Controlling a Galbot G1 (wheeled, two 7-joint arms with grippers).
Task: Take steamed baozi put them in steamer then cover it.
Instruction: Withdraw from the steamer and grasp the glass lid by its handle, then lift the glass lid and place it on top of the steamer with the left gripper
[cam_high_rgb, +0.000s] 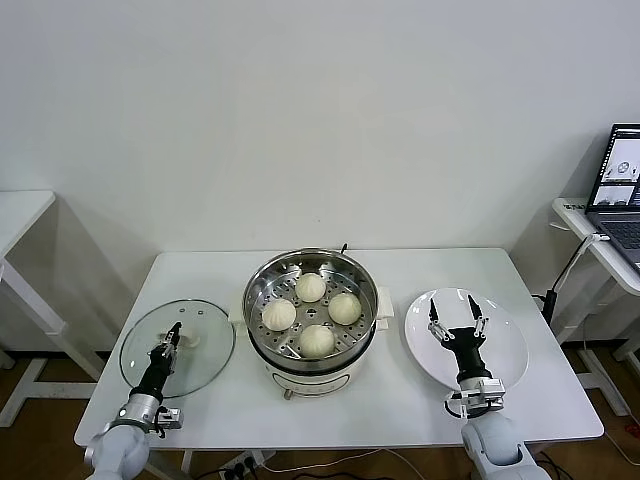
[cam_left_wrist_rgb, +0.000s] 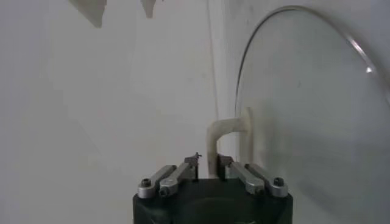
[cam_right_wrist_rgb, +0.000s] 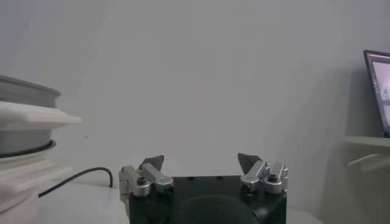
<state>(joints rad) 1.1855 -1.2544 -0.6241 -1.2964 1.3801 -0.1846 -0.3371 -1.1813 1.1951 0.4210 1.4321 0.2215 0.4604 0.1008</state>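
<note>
The white table (cam_high_rgb: 400, 400) holds everything. The biggest thing on it is the steamer (cam_high_rgb: 312, 312), a shiny pot in the middle, between the 2 grippers. Its 4 steamed baozi (cam_high_rgb: 310, 287) sit on the tray with holes, spaced apart, likely so steam can get around each one. So the filling part looks done and only the covering is left. Next in size is the white plate (cam_high_rgb: 498, 345), lying under the right gripper (cam_high_rgb: 457, 324). No buns are on the plate. This gripper's fingers are spread wide and hold nothing, so this arm seems to be waiting. Then comes the cover (cam_high_rgb: 205, 350), the clear glass lid lying flat beside the steamer, right under the left gripper (cam_left_wrist_rgb: 211, 164). Its fingers are closing around the small white handle (cam_left_wrist_rgb: 228, 135) in the lid's middle. Holding it by the middle should keep the lid level when it gets lifted over to the pot.
</note>
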